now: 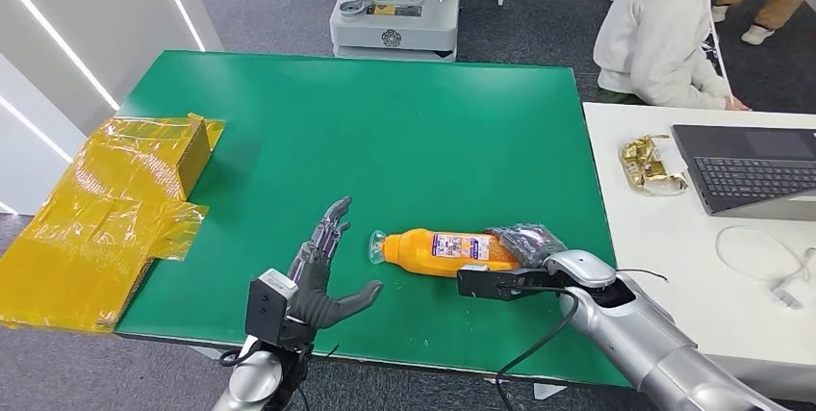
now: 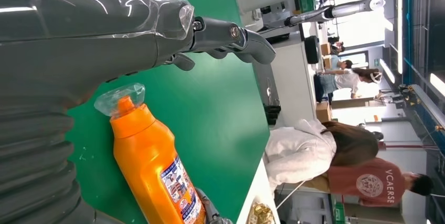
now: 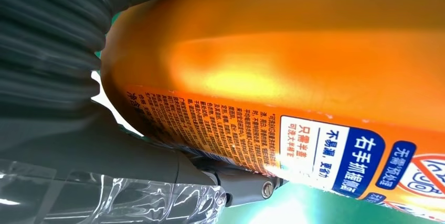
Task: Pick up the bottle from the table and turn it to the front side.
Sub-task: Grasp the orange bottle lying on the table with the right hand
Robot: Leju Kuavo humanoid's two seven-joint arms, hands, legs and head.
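Orange bottle [image 1: 445, 251] lies on its side on the green counter [image 1: 385, 132], clear cap pointing to 9 o'clock, label with blue and white print facing up. Right hand [image 1: 529, 255] grips its base end, fingers [image 3: 246, 187] wrapped round the body. Left hand [image 1: 322, 271] holds nothing, fingers [image 1: 332, 223] spread, just beside the cap at 9 o'clock. Bottle sits near the counter's 6 o'clock edge; open green surface toward 12. Yellow-taped box [image 1: 115, 204] well apart at 9.

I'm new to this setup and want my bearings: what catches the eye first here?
The orange bottle lying on its side near the front edge of the green table, its base end gripped by the right hand. Next to its cap, the left hand hovers with fingers spread. At the table's left edge lies a box wrapped in yellow film.
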